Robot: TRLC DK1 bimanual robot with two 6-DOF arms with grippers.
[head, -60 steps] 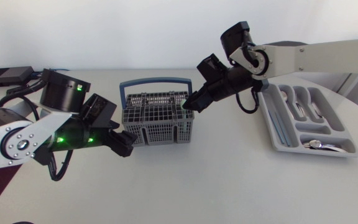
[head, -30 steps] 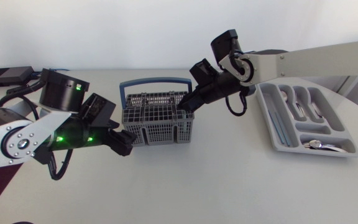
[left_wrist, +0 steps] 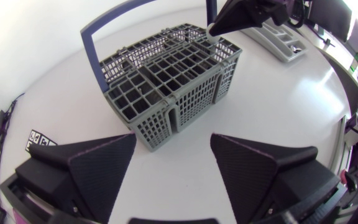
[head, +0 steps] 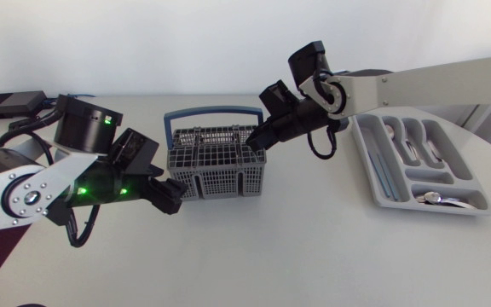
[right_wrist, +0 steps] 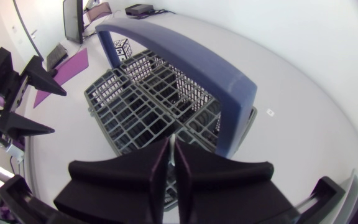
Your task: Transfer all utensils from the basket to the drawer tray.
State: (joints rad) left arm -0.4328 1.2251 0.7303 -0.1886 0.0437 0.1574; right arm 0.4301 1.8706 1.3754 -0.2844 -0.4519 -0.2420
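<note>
The grey mesh basket (head: pixel 216 164) with a blue handle (head: pixel 211 112) stands mid-table. At its far right corner my right gripper (head: pixel 252 147) points down into a compartment. The right wrist view has its fingers (right_wrist: pixel 135 168) pressed together on a thin pale utensil (right_wrist: pixel 174 149). That pale end shows at the right gripper (left_wrist: pixel 217 26) in the left wrist view too. My left gripper (head: pixel 173 194) sits open at the basket's front left corner, and the basket (left_wrist: pixel 166 81) lies just ahead of its spread fingers (left_wrist: pixel 98 158). The grey drawer tray (head: pixel 366 162) at the right holds several utensils (head: pixel 437 198).
A flat black box (head: pixel 7 104) lies at the table's far left edge with cables beside my left arm. A small printed marker (left_wrist: pixel 39 137) is on the table beside the basket. Bare tabletop stretches between basket and tray.
My right gripper came down and left to the basket's far right corner and closed its fingers. The left arm and the basket have stayed where they were.
</note>
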